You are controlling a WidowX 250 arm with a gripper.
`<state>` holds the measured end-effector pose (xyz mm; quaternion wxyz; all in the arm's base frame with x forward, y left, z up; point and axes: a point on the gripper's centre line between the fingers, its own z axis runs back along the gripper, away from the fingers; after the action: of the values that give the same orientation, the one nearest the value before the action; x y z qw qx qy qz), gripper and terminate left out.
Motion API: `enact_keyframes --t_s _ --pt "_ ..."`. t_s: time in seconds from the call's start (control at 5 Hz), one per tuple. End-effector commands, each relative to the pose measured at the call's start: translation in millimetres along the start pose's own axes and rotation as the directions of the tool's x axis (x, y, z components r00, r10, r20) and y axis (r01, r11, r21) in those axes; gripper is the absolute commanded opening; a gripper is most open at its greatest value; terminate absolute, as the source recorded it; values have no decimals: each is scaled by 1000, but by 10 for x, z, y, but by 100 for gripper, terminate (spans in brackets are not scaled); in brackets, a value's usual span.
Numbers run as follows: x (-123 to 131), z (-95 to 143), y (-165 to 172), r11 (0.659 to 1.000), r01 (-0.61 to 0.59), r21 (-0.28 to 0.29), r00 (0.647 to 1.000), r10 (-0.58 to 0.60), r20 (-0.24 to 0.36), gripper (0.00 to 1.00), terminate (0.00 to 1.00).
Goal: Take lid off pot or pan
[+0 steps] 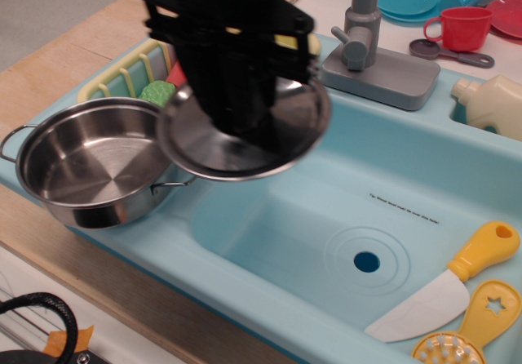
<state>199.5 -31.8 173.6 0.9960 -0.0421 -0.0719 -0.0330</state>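
The shiny steel pot (86, 164) stands open on the sink unit's left corner, with wire loop handles at its sides. My black gripper (241, 115) is shut on the round steel lid (245, 135) and holds it in the air to the right of the pot, over the left edge of the sink basin. The lid's knob is hidden by the gripper. The lid is tilted slightly and overlaps the pot's right rim in this view.
A yellow dish rack (122, 78) behind the pot is mostly hidden by the arm. A grey faucet (371, 46) stands at the back. The blue sink basin (367, 217) holds a toy knife (444, 286) and a yellow strainer (473, 331) at the right front.
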Motion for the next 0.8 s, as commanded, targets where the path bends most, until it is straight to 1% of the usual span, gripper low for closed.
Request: enact_keyframes --t_s 0.0,0.2,0.4,0.6 --pt "80 -180 -162 997 68 -47 998 -67 16 0 0" --pt "122 -332 -169 995 78 -67 997 -79 -21 0 0" --pt "190 -502 -141 990 101 -99 994 -105 -40 0 0" --pt "238 -625 -126 985 123 -121 990 -130 -58 100 0"
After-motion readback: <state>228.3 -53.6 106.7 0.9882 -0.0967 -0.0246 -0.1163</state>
